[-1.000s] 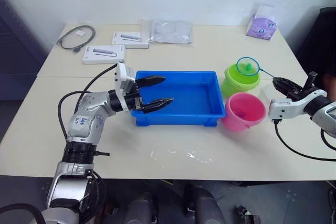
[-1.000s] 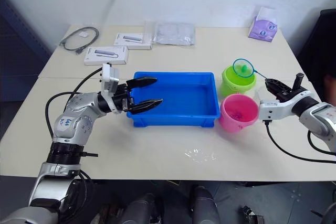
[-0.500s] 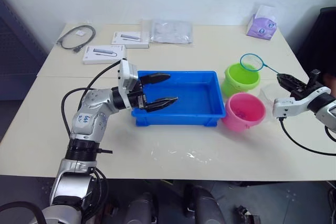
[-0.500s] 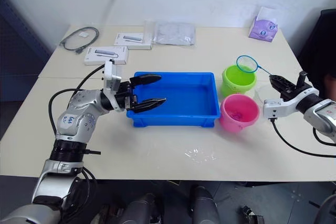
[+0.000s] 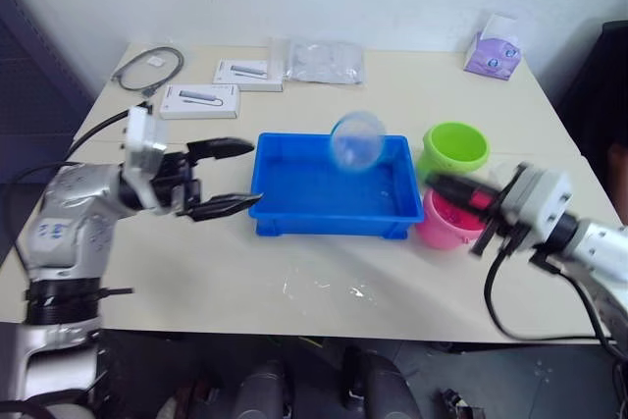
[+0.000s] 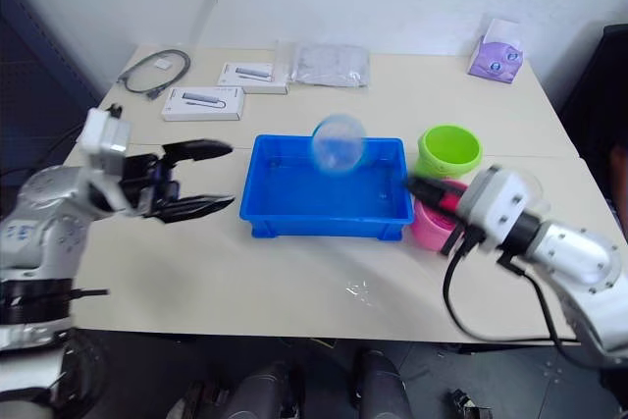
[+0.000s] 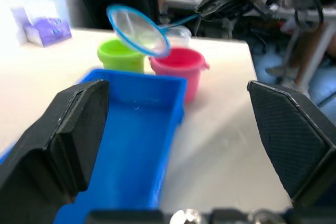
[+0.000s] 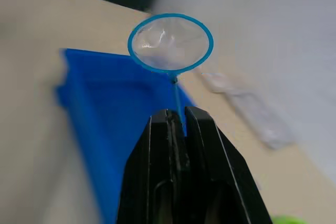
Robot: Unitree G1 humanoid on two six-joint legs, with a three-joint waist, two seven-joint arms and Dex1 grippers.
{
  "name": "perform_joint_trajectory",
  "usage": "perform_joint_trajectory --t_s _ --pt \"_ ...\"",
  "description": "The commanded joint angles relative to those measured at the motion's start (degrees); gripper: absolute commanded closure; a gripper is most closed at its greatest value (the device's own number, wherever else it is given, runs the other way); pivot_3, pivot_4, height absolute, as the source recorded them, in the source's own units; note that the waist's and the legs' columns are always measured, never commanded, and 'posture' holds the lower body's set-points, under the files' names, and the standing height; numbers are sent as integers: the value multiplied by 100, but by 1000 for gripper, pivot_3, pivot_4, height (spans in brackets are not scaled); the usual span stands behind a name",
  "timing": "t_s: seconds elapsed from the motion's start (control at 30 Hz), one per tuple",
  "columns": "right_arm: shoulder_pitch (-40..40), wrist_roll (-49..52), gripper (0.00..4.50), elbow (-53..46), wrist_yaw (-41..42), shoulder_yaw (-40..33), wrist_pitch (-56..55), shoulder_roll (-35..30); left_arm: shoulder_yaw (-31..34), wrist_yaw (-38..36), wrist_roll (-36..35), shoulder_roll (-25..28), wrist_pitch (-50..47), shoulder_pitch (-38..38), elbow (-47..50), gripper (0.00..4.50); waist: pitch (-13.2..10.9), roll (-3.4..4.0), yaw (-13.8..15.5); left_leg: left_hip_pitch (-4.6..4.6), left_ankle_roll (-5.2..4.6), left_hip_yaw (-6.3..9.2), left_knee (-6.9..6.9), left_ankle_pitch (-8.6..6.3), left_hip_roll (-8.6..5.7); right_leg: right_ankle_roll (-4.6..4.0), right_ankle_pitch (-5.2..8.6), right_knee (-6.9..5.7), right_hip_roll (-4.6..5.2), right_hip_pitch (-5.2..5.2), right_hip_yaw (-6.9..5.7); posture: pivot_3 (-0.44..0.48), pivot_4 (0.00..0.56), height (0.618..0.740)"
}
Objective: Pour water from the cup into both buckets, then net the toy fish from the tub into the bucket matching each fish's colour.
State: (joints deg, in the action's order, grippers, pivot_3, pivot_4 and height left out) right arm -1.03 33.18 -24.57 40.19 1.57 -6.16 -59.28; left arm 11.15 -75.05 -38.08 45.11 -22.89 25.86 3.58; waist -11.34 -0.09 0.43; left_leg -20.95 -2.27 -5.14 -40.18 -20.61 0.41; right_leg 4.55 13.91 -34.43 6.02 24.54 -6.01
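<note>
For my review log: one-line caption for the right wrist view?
Right gripper shut on the net, hoop held above the blue tub.

No text, label, brand, number or sign can be read. Printing is seen on the two flat white boxes [image 5: 199, 100] at the far side of the counter [image 5: 324, 287] and on the purple tissue pack [image 5: 491, 51], but it is too small and blurred to be made out.

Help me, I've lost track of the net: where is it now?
In the left eye view the net hangs above the far rim of the tub, its handle held by the right hand.
</note>
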Motion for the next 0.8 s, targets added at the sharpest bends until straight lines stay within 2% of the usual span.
perform_joint_trajectory --t_s 0.03,0.1,0.23,0.33,0.43,0.57,0.73,0.77,0.8 --pt "93 -584 4500 -52 526 588 145 284 -63 -904 89 596 213 -686 477 9 0 -2 -31 -2 -4 -8 -1 -3 -2 0 0 3 2 3 1 0 150 740" --pt "61 -791 4500 145 672 846 218 586 -112 -1129 281 780 500 -994 444 9 0 -1 -40 -1 -9 -12 -1 -4 -16 0 0 1 16 5 3 0 150 740" --pt "-324 -2260 4500 1648 893 1733 -620 1420 -242 -1248 667 774 996 -1692 151 9 5 -8 -60 7 -10 -16 -1 -4 -21 -5 3 5 23 8 3 0 150 740" --pt "-573 -2538 4500 2535 1145 1887 -988 1785 -264 -1002 741 659 1077 -1812 98 9 4 -7 -51 2 -9 -16 1 -3 -20 -11 6 -11 23 19 3 0 150 740" --pt "-694 -2481 4500 2949 1351 1792 -1086 1990 -309 -869 760 586 1060 -1780 122 9 4 -7 -64 -6 -9 -17 -1 -3 -20 -11 7 -31 25 31 4 0 150 740" --pt "-700 -2333 2806 2896 1487 1509 -1123 1975 -403 -580 870 382 1065 -1789 135 0 3 -6 -60 -2 -8 -15 0 -2 -19 -11 7 -33 25 26 3 0 150 740" --pt "26 -1411 235 1547 1931 628 -670 1236 -125 -24 1077 296 1134 -1925 -120 0 1 -1 -48 -6 -8 -15 0 -2 -21 -11 6 -32 29 29 2 0 150 740" --pt "302 -1223 37 1257 1997 329 -621 1041 -26 89 1126 304 1205 -1980 -161 0 1 -1 -41 -6 -8 -14 0 -2 -21 -11 6 -32 30 29 3 0 150 740" --pt "646 -954 37 945 2092 -55 -498 828 102 236 1205 310 1322 -2032 -201 0 1 -1 -28 -4 -8 -11 2 -3 -20 -11 6 -31 30 28 2 0 150 740"
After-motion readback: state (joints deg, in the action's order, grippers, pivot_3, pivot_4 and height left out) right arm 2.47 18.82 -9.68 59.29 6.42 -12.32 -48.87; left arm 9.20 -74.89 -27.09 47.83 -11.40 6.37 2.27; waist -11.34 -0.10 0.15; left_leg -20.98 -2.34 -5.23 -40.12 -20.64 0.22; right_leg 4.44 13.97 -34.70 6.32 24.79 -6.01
